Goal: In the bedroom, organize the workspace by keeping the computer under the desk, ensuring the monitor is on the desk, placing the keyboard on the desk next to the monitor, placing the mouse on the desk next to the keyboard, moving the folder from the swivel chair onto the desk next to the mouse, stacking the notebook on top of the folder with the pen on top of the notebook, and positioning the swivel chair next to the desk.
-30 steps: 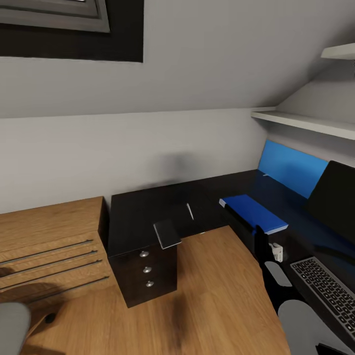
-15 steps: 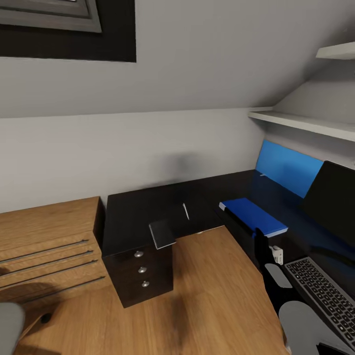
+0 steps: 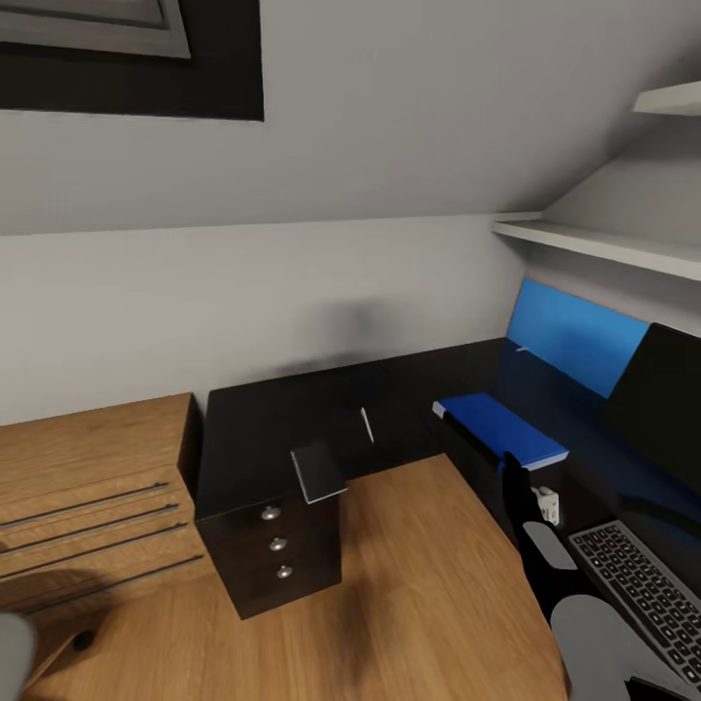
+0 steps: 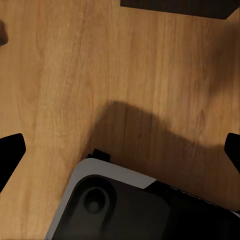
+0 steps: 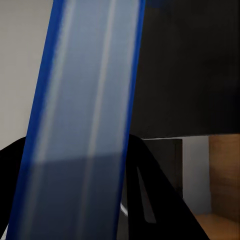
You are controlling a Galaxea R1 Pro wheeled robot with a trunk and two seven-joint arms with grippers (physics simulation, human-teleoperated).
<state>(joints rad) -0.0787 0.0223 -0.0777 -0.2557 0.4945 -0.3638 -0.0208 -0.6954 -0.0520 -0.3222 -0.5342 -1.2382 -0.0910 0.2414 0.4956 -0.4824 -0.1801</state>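
The blue folder (image 3: 501,426) lies flat over the black desk (image 3: 263,419), near its inner edge. My right gripper (image 3: 514,477) is at its near end, shut on the folder (image 5: 85,100), which runs between the two black fingers (image 5: 150,190). The grey notebook (image 3: 317,472) sits on the desk corner above the drawers, with the pen (image 3: 367,425) just behind it. At the right stand the monitor (image 3: 667,389) and the keyboard (image 3: 638,584). My left gripper (image 4: 120,150) is open over the wood floor, holding nothing.
A black drawer unit (image 3: 277,555) stands under the desk corner, beside low oak drawers (image 3: 88,487). A grey piece of the swivel chair (image 3: 12,657) shows at the lower left. White shelves (image 3: 604,243) hang over the desk, with a blue panel (image 3: 574,336) below them.
The whole head view has shifted slightly, so the camera has moved. The right gripper and the folder keep their place in the picture.
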